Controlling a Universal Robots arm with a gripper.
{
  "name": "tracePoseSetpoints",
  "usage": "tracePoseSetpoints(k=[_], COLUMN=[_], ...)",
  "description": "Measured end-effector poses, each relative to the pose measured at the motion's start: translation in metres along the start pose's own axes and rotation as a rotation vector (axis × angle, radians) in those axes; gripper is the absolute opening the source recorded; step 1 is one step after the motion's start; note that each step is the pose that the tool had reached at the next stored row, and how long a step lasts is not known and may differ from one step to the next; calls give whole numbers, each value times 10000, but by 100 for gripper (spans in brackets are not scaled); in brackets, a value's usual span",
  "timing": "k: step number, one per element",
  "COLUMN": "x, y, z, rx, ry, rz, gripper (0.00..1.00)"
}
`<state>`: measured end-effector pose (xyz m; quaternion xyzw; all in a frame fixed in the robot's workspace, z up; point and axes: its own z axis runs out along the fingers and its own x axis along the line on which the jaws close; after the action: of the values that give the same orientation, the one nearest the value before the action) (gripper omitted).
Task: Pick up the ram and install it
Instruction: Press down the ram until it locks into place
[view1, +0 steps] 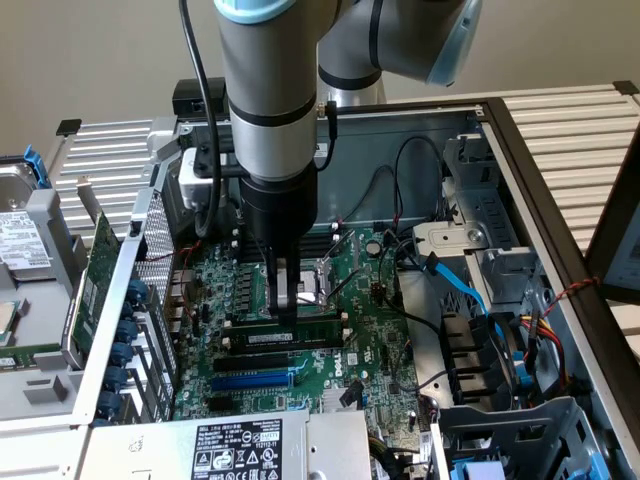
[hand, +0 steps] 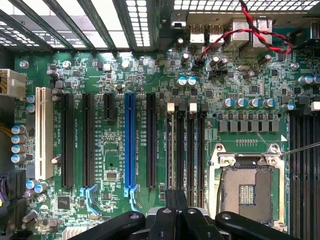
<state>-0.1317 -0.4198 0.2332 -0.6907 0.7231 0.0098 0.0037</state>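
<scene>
The ram (view1: 300, 337) is a long green stick with a white label. It stands on edge in a memory slot of the motherboard (view1: 380, 350), inside the open computer case. My gripper (view1: 288, 312) points straight down over it, fingers shut together, tips on the stick's upper edge near its middle. In the wrist view the shut gripper (hand: 176, 197) sits over the row of long black memory slots, and the ram (hand: 173, 145) appears edge-on as a thin pale strip in the slot nearest the expansion slots.
The CPU socket (view1: 325, 275) (hand: 247, 185) lies just beside the memory slots. A blue expansion slot (view1: 250, 382) (hand: 130, 140) runs parallel nearby. Blue and black cables (view1: 470, 300) fill the exterior view's right. A green expansion card (view1: 100, 260) stands at the case's side on the exterior view's left.
</scene>
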Motion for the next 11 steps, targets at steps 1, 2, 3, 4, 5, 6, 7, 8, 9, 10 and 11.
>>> tracePoseSetpoints(k=[1, 2, 3, 4, 5, 6, 7, 8, 9, 10, 11], x=[-1, -1, -1, -1, -1, -1, -1, -1, -1, -1, -1], y=[0, 0, 0, 0, 0, 0, 0, 0, 0, 0, 0], z=[1, 2, 2, 3, 4, 5, 6, 9, 11, 14, 17], rx=[4, 6, 6, 7, 7, 8, 8, 9, 11, 11, 11], ry=[-1, -1, 0, 1, 1, 0, 0, -1, -2, -1, 1], rz=[-12, -35, -61, -79, -95, -104, -108, -113, -117, -122, -127], gripper=[10, 10, 10, 10, 10, 10, 10, 10, 10, 10, 10])
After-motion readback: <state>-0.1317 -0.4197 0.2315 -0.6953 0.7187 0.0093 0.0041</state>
